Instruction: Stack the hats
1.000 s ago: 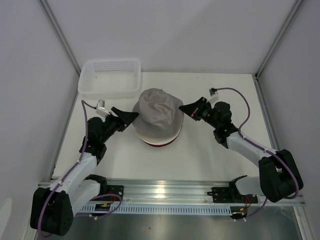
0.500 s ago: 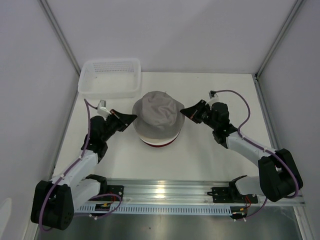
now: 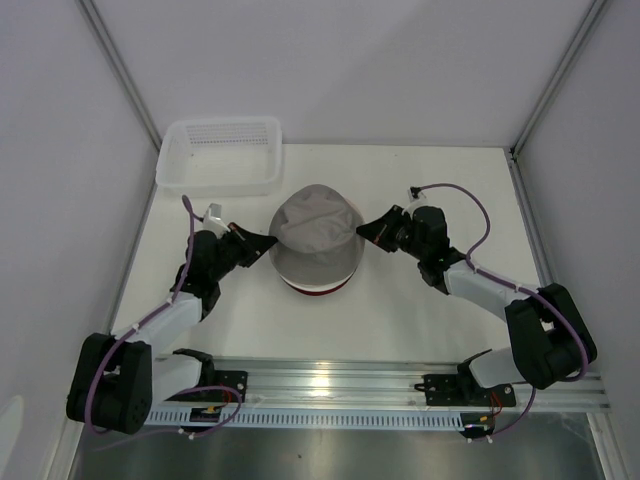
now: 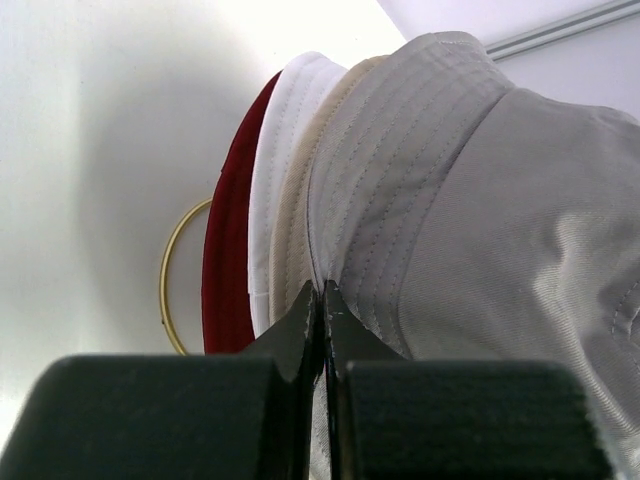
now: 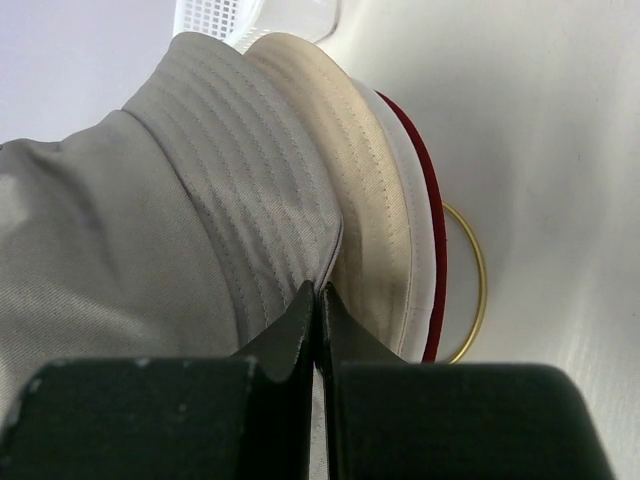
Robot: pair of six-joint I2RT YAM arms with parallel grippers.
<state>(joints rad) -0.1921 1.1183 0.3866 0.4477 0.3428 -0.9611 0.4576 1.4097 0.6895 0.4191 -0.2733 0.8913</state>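
Observation:
Four hats sit stacked at the table's middle, the grey hat point(image 3: 315, 232) on top. Below its brim the left wrist view shows the cream hat point(image 4: 298, 235), the white hat point(image 4: 278, 170) and the dark red hat point(image 4: 228, 260) in layers. My left gripper point(image 3: 268, 241) is shut on the grey hat's left brim edge, with fabric pinched between its fingertips point(image 4: 322, 292). My right gripper point(image 3: 364, 231) is shut on the opposite brim edge point(image 5: 318, 292). The grey hat point(image 5: 150, 200) overlaps the cream hat point(image 5: 372, 230) and a strip of the dark red hat point(image 5: 432, 200).
A white mesh basket point(image 3: 219, 155) stands at the back left, just behind the stack. A gold wire ring point(image 4: 167, 275) shows under the stack and also appears as the ring point(image 5: 478, 290) in the right wrist view. White walls close in both sides.
Both grippers have moved lower at the hat's sides. The grey hat's crumpled crown has smoothed and settled down over the stack. The left jaws have closed.

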